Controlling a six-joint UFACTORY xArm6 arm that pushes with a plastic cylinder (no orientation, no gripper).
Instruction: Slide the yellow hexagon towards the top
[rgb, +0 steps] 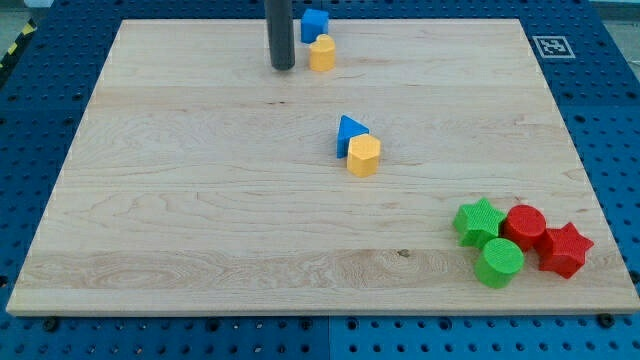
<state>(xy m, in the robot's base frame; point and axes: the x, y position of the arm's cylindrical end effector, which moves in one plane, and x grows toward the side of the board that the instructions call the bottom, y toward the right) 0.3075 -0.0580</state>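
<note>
Wooden tabletop (200, 200) on a blue pegboard base (40, 120). Marker tag (552, 46) at the tabletop's top right corner.

My tip (283, 68) rests near the view's top, left of centre; the rod runs up out of frame. No fingers on this rig, just the bare rod, so nothing opens, closes or grips.

Just right of my tip, apart from it by a narrow gap: a small yellow block (322, 53) (rounded, exact shape unclear). A blue block (315, 24) sits right behind it toward the top, touching or nearly so.

Yellow hexagon (364, 156) lies near the tabletop's middle, slightly right of centre, well below my tip. A blue triangle (350, 133) touches it on its upper left side. My tip is well apart from this pair, up and to the view's left.

Bottom right corner, a tight cluster of four:
- green star (478, 221), leftmost
- red cylinder (525, 225), to the star's right
- green cylinder (499, 262), below those two
- red star (566, 249), rightmost, close to the tabletop's edge
</note>
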